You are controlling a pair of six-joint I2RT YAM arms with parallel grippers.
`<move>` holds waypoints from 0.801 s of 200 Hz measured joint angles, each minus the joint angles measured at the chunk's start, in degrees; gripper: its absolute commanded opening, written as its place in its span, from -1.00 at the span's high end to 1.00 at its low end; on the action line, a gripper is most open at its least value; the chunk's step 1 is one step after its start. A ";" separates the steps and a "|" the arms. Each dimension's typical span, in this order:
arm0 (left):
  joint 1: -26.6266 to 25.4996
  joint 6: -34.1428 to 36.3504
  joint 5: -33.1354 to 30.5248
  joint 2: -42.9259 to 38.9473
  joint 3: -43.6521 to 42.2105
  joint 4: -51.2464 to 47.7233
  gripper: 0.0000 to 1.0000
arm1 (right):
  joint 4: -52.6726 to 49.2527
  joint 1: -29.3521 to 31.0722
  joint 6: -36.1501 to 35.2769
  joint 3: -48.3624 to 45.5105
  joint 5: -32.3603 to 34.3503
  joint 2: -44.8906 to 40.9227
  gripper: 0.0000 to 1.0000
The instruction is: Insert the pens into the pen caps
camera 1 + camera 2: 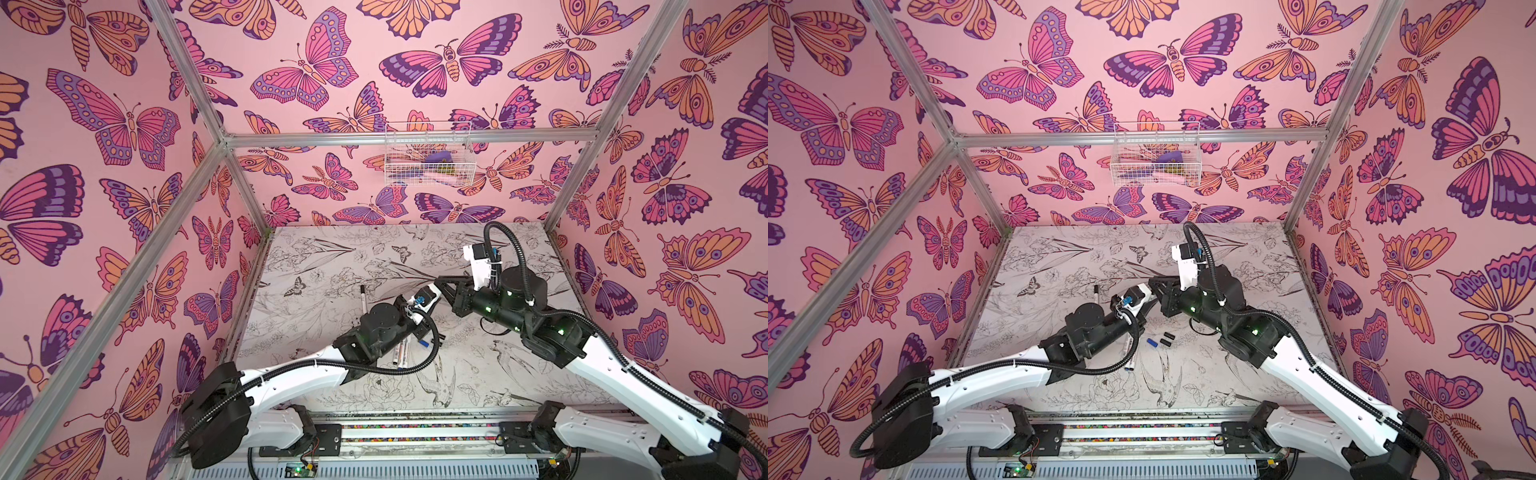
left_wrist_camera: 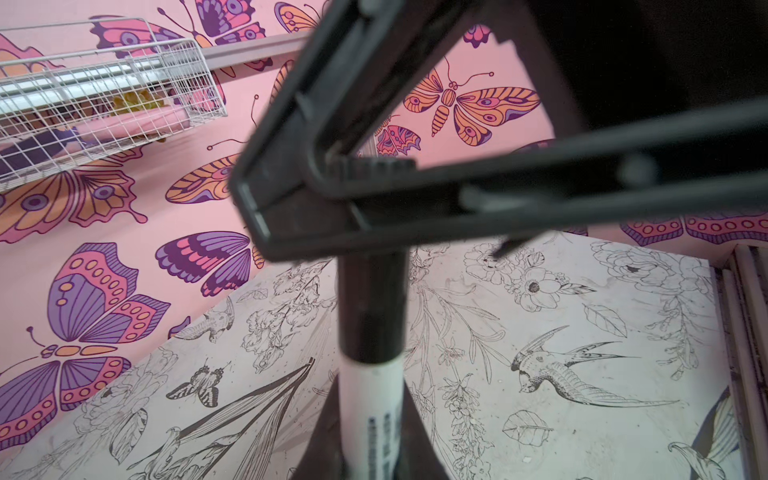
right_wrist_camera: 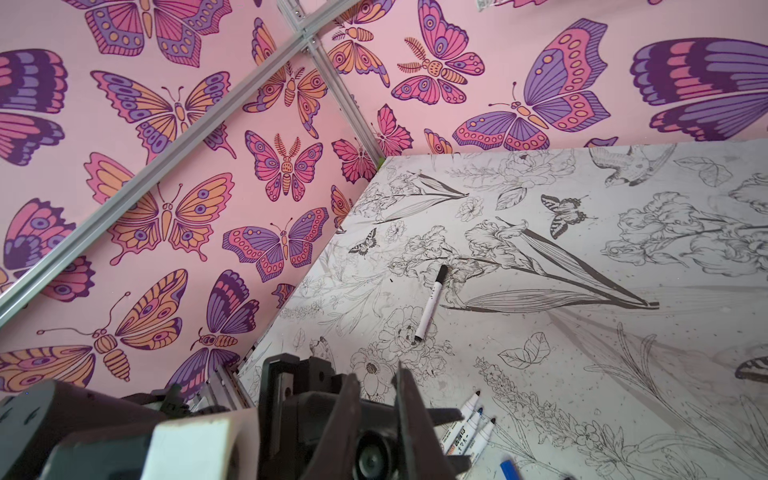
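Centre frame: left gripper (image 1: 434,291) clamps pen (image 2: 370,399), right gripper (image 2: 353,208) clamps black cap (image 2: 371,307); misaligned axes while pressing could jam or eject the black cap.

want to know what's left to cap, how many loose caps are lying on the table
3, clustered near the middle of the table: a blue cap, a black cap right beside it, and a second black cap just behind that. Others may be hidden.

Between the matt black plastic left fingers (image 2: 322,432), the pen (image 2: 370,399) shows a smooth, glossy white plastic barrel; its pen cap (image 2: 371,299) is satin black plastic. Beneath them, the worktop (image 2: 582,415) is matt, scuffed print.
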 measured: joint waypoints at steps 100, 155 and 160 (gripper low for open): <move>6.62 -21.62 25.09 -0.15 4.39 -3.08 1.00 | 1.66 -2.99 1.44 1.16 -3.80 -0.68 1.00; 6.71 -20.24 25.14 -1.77 4.46 -3.78 1.00 | 1.22 -3.85 -0.94 2.49 -8.98 -0.35 1.00; 6.71 -19.52 24.65 -1.79 4.46 -3.98 1.00 | 1.25 -3.85 -1.01 2.47 -9.01 -0.24 1.00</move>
